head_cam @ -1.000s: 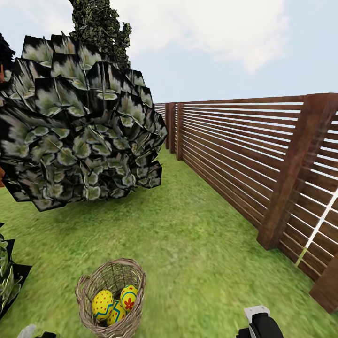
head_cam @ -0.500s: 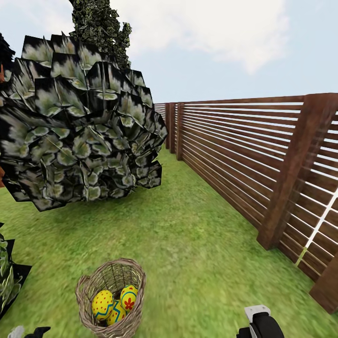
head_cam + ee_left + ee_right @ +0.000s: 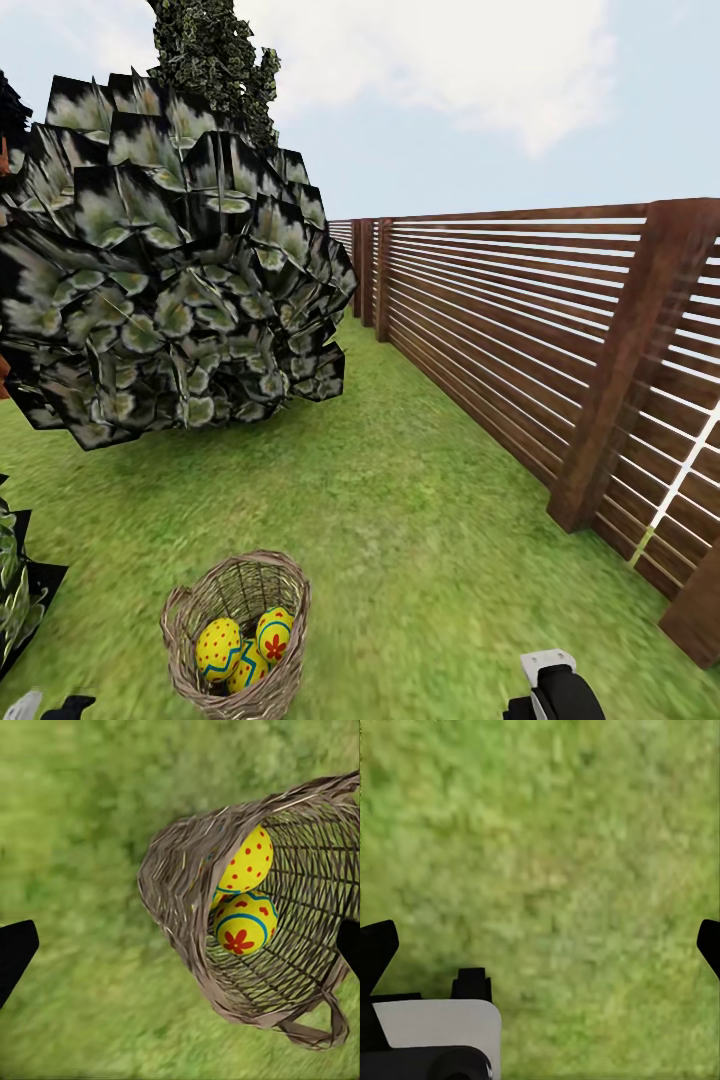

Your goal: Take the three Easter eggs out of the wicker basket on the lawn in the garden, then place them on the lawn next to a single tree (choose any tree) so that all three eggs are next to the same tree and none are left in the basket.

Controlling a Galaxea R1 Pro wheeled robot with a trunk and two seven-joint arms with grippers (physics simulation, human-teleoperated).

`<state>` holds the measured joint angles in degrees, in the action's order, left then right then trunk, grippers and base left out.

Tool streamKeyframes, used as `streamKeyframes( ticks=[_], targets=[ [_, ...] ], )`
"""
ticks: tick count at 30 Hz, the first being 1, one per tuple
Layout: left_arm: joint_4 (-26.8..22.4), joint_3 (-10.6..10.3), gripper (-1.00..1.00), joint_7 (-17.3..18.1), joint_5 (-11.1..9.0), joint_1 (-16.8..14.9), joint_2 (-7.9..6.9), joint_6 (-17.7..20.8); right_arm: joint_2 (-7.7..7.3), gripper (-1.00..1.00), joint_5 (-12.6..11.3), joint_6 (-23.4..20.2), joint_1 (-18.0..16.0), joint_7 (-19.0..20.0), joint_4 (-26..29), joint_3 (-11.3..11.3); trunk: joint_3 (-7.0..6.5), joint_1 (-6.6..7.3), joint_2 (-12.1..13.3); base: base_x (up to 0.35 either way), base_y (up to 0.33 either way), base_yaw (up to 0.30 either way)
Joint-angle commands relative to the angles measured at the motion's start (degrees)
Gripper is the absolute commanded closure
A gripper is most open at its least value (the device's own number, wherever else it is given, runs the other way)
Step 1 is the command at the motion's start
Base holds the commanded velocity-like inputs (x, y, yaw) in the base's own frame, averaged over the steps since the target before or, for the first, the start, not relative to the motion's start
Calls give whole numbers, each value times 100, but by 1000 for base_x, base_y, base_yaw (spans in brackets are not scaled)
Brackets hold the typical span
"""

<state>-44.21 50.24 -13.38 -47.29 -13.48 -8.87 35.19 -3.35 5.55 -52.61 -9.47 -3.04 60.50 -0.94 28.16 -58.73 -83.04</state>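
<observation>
The wicker basket (image 3: 238,630) stands on the lawn (image 3: 420,540) just in front of me, left of centre. Three yellow Easter eggs lie in it: one on the left (image 3: 218,648), one on the right (image 3: 274,633), and one low between them (image 3: 246,670). In the left wrist view the basket (image 3: 187,870) is close, with two eggs (image 3: 249,861) (image 3: 244,924) showing inside. My left gripper (image 3: 182,949) is open above the basket's rim. My right gripper (image 3: 544,945) is open over bare grass. A tree crown (image 3: 210,50) rises behind the bush, its trunk hidden.
A big round dark-leaved bush (image 3: 170,270) fills the left, beyond the basket. A brown slatted fence (image 3: 560,360) runs along the right side. More foliage (image 3: 20,590) pokes in at the left edge. My right arm (image 3: 555,690) shows at the bottom edge.
The bit of my left arm at the bottom-left corner of the head view has slid slightly leftward. Basket, eggs and right arm have stayed put.
</observation>
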Motion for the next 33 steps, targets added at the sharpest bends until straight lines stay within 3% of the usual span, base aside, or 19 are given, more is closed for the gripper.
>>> streamKeyframes(
  ticks=[1,11,14,22,33],
  targets=[
    [-9,12,-100,-114,-61,-4,1,18,-1,-100,42,-30,-3,13,5,-11,6,0,-4,0,0,0],
    [-1,-140,-100,-230,45,-6,-15,24,1,-100,42,-30,-2,12,5,-12,6,0,-4,0,0,0],
    [0,-308,-100,-221,53,-4,5,21,7,-100,42,-30,-2,8,5,-19,6,0,-4,0,0,0],
    [42,-323,-100,-71,38,-3,10,18,8,-100,42,-30,-4,5,-2,-20,6,0,-4,10,-12,0],
    [64,-322,-100,16,36,-6,47,32,0,-100,42,-30,-2,12,-3,-12,6,0,-4,166,-217,0]
  ],
)
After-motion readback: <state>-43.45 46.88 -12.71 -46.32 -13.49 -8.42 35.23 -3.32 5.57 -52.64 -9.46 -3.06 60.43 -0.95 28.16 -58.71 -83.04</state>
